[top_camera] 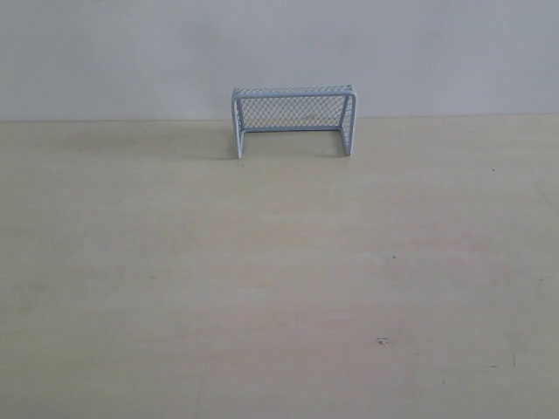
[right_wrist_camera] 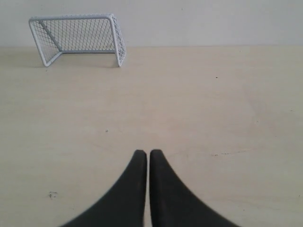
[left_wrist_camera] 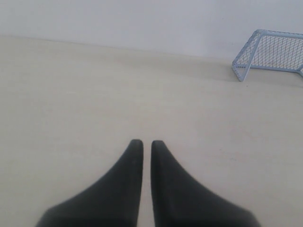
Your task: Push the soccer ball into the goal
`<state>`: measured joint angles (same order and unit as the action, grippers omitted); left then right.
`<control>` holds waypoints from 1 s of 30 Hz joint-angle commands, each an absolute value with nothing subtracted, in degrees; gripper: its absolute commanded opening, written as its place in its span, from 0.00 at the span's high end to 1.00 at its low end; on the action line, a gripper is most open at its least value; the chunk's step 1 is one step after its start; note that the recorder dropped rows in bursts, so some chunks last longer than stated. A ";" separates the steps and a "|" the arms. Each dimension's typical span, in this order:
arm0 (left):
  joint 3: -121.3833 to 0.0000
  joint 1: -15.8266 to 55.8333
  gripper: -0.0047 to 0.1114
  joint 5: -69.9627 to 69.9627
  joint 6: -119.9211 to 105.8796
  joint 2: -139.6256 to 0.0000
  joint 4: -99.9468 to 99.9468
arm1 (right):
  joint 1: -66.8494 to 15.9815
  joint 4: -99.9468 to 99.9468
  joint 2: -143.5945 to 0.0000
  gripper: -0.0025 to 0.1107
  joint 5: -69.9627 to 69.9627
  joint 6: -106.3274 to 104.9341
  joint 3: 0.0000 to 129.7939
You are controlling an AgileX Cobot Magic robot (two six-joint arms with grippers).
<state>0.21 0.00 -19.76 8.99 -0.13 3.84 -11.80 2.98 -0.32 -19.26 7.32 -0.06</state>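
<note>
Netting on a pale blue-white tubular frame: the miniature soccer goal (top_camera: 293, 113) stands upright at the far edge of the light wooden table (top_camera: 279, 279), close to the plain white wall (top_camera: 131, 52), its open mouth facing out across the tabletop. The left gripper (left_wrist_camera: 147, 144) hangs over bare wood, its two black fingers drawn together with only a sliver of a gap and nothing between them. The goal is well apart from it. The right gripper (right_wrist_camera: 148, 154) is the same — fingers all but touching, gripping nothing, the goal well beyond its tips.
</note>
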 commanded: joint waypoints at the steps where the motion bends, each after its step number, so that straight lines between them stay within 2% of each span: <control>1: 0.00 -0.11 0.91 -19.47 9.47 0.00 3.58 | -11.41 3.56 0.00 0.98 -19.78 7.41 0.00; 10: 0.00 -0.11 0.91 -19.47 9.47 0.00 3.58 | -5.74 3.44 0.00 0.98 -19.91 7.62 0.00; 30: 0.00 -0.11 0.91 -19.47 9.47 0.00 3.58 | -5.75 3.18 0.00 0.98 -19.90 9.05 0.00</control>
